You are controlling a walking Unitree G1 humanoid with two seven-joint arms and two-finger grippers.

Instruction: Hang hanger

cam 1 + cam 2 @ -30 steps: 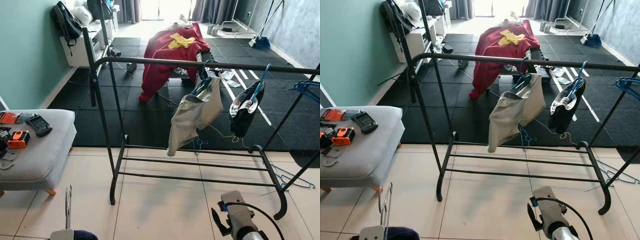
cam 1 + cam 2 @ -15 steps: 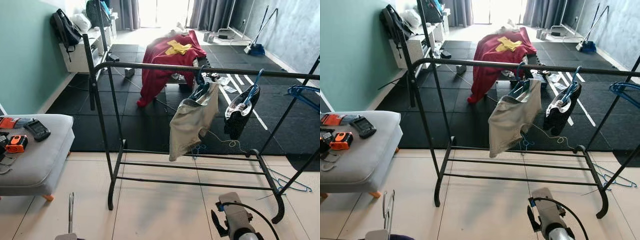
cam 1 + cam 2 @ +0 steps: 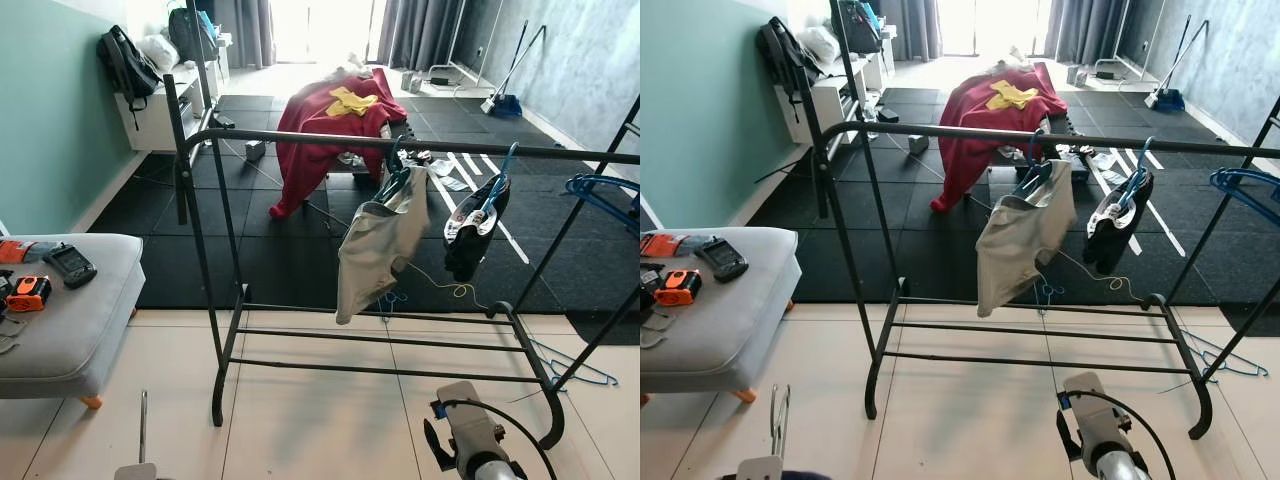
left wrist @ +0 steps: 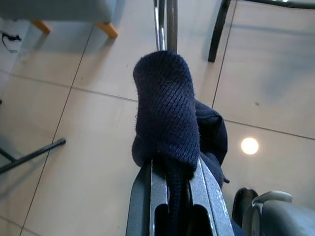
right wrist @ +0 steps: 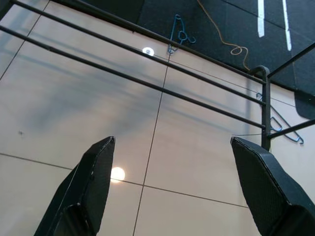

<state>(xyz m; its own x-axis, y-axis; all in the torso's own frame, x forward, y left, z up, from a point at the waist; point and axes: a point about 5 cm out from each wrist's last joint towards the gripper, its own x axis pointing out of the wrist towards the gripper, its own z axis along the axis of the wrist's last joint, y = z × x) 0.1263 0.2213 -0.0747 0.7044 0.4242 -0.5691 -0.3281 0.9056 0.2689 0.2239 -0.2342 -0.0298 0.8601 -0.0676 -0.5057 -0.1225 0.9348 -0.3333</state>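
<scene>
My left gripper [image 4: 170, 179] is shut on a dark navy knitted garment [image 4: 167, 108] draped on a hanger. The hanger's metal hook [image 4: 165, 24] pokes out past the cloth, and the same hook [image 3: 142, 430] stands low over the floor tiles. Ahead stands the black clothes rack, its top rail [image 3: 300, 137] bare on the left half. My right gripper [image 5: 172, 187] is open and hangs low over the tiles near the rack's lower bars [image 5: 147, 83]; its wrist [image 3: 468, 440] sits at the bottom right.
A beige garment [image 3: 375, 250] and a black garment [image 3: 468, 228] hang on blue hangers on the rail. More blue hangers [image 3: 603, 190] sit at its right end. A grey ottoman [image 3: 70, 320] with small devices stands to the left. A loose hanger [image 3: 575, 368] lies on the floor.
The whole picture has shifted as the camera moved, and the rack now sits a little lower in view. The hanger hook shows lower in the picture. Both arms stay low.
</scene>
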